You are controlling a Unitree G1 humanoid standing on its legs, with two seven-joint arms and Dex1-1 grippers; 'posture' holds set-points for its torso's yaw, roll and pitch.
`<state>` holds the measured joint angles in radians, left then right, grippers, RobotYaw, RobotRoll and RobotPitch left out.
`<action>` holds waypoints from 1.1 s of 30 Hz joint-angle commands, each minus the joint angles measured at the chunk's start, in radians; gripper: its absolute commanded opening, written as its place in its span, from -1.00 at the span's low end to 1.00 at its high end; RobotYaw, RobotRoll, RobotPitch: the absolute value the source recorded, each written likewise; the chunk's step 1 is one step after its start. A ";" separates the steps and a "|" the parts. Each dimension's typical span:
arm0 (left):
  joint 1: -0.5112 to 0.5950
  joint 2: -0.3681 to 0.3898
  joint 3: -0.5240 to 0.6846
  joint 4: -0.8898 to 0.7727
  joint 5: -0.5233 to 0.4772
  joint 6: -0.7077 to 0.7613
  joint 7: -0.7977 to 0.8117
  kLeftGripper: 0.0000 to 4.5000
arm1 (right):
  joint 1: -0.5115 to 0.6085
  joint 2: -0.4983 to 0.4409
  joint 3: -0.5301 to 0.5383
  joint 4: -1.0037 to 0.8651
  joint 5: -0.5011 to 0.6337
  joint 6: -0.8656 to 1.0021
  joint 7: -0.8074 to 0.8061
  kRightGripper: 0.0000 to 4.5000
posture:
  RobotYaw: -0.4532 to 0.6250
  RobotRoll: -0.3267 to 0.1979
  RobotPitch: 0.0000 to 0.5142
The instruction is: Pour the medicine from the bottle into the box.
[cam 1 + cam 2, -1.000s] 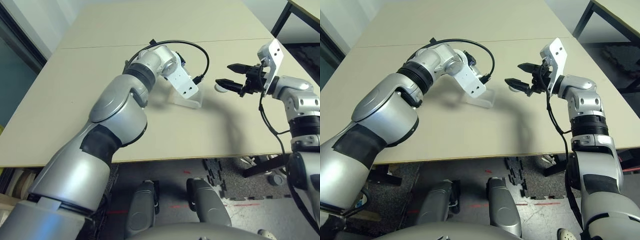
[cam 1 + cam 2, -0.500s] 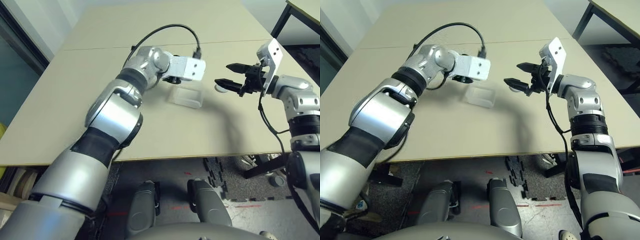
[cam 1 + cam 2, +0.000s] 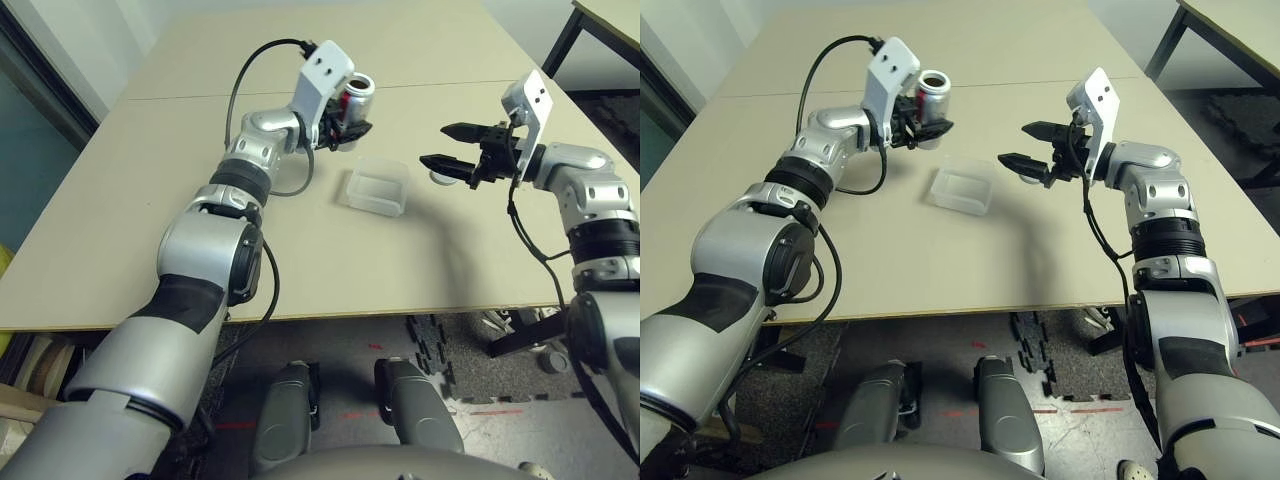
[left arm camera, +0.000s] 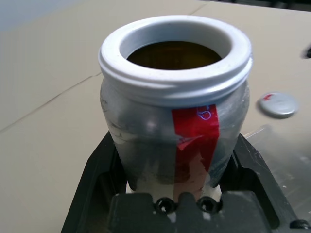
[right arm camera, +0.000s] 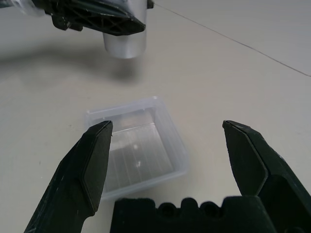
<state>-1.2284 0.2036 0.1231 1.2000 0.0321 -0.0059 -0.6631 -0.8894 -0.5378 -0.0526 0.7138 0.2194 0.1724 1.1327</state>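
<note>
We now see the left gripper [image 3: 345, 125] rolled upright and drawn back from over the box [image 3: 377, 189], where it was tipped a second ago. It stays clenched on the bottle [image 4: 177, 111], which now stands upright in the air, uncapped, just beyond the box's far left corner. The box rests unmoved on the counter [image 3: 150, 200]. The right gripper [image 3: 452, 148] hovers at the box's right with jaws spread wide, empty, barely shifted. The grey cap [image 4: 277, 104] lies just right of the box.

Left gripper [image 3: 345, 125] clamped on uncapped bottle [image 3: 356, 100], held above table [image 3: 120, 200], clear box [image 3: 378, 188] near, right gripper [image 3: 447, 147] spread, grey cap [image 3: 439, 177] right of box.
</note>
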 commanded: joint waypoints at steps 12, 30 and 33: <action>0.206 0.004 -0.005 -0.255 -0.046 0.050 0.155 0.19 | -0.020 0.005 0.008 0.036 -0.008 -0.030 0.020 1.00 | -0.14 0.25 -0.53; -0.221 0.026 -0.828 0.115 0.757 -0.346 0.232 0.19 | -0.019 -0.069 -0.016 0.112 -0.021 -0.070 -0.002 1.00 | -0.18 0.25 -0.52; -0.285 -0.035 -1.038 0.154 0.960 -0.393 0.277 0.19 | -0.003 -0.063 -0.029 0.101 -0.007 -0.068 -0.020 1.00 | -0.22 0.25 -0.54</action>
<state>-1.4875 0.1906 -0.8320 1.3335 0.8940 -0.3658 -0.4106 -0.9001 -0.5973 -0.0609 0.8183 0.2051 0.1079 1.1216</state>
